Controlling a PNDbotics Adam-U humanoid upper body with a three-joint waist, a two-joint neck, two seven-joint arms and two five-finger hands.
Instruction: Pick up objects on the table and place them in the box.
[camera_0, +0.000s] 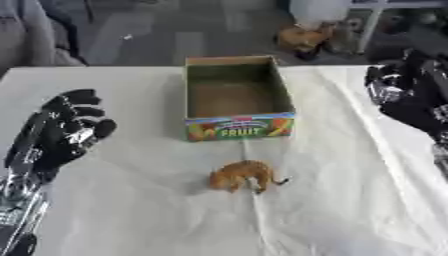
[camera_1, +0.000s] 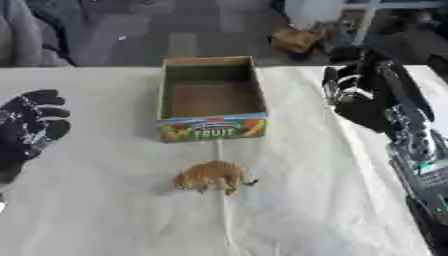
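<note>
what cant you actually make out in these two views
- Toy animal: orange-brown and four-legged, but too blurred in both views to tell its kind.
- Box: only "FRUIT" reads on the front; the smaller print is blurred.
- Right hand: dark, blurred, fingers merge together.
- Left hand: partly cut off by the right eye view's left edge.

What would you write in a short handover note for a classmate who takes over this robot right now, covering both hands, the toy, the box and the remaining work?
Left hand: open, holding nothing, above the table's left side.
Right hand: fingers curled, holding nothing, raised at the right, beside the box.
Box: cardboard fruit box, open top, upright at the table's middle; it looks empty.
Toy animal: orange-brown, standing on the white cloth just in front of the box, untouched.
Done: nothing placed.
Left: pick up the toy animal and put it in the box.
</note>
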